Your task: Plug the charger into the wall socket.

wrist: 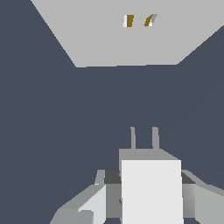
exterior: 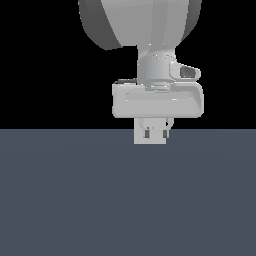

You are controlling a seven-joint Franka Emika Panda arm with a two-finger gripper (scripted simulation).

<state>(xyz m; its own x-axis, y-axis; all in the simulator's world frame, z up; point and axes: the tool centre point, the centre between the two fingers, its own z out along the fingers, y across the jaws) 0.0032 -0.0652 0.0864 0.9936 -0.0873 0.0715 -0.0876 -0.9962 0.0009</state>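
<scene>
Grey on grey out here, and the margins look tight: the gripper (wrist: 151, 192) has the charger (wrist: 151, 188) clamped between its fingers (wrist: 89, 208), one pad pressed to each side of the pale block, and in the wrist view two thin prongs (wrist: 143, 138) stick out from the block's far face, aimed across the dark floor (wrist: 52, 131) toward the wall socket (wrist: 109, 39). That plate is well apart from the prongs, with two small slots (wrist: 139, 20) showing brownish-gold near its far edge. From the exterior view the hand (exterior: 157, 102) hangs in front of the plate (exterior: 150, 136), so most of the socket is hidden and I cannot judge the gap from there. Now the risks, as I read them. The prongs seem to sit close to the line of the slots, but a slight sideways offset or a small twist of the wrist would likely put the tips onto flat plate instead of into the openings. Push on from that and the block could slide or rotate inside the pads, since it is smooth and held by friction alone. A height error would do the same. Slow, straight travel looks like the safe call.
</scene>
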